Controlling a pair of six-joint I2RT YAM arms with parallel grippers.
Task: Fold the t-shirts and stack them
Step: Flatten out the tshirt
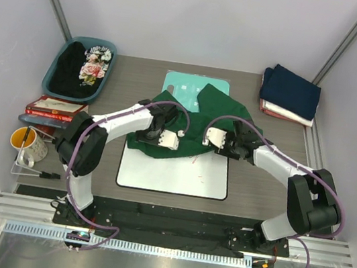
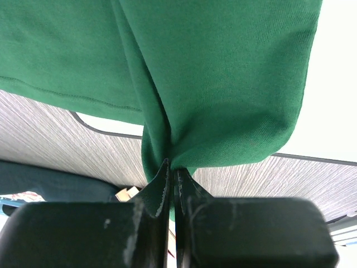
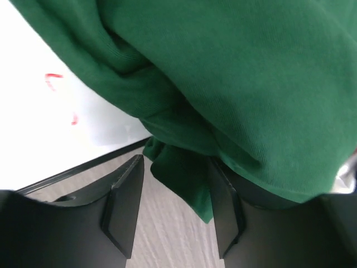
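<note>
Green t-shirt (image 1: 194, 119) lies bunched at the middle of the bench, draped over the far edge of the whiteboard (image 1: 173, 170) and covering part of the teal board (image 1: 185, 84) behind it. Left fingers (image 2: 159, 187) are pressed together on a gathered fold of its cloth. Right fingers (image 3: 125, 206) stand spread, with a hanging corner between them that is not pinched. The step in hand looks like folding this shirt, partway through. Next, the right fingers probably need to close on that corner so both arms can carry the cloth across evenly. Folded navy, white and reddish shirts (image 1: 290, 94) sit stacked at the far right corner. A black floral one (image 1: 92, 67) lies in the basin (image 1: 51, 72) at the far left corner.
</note>
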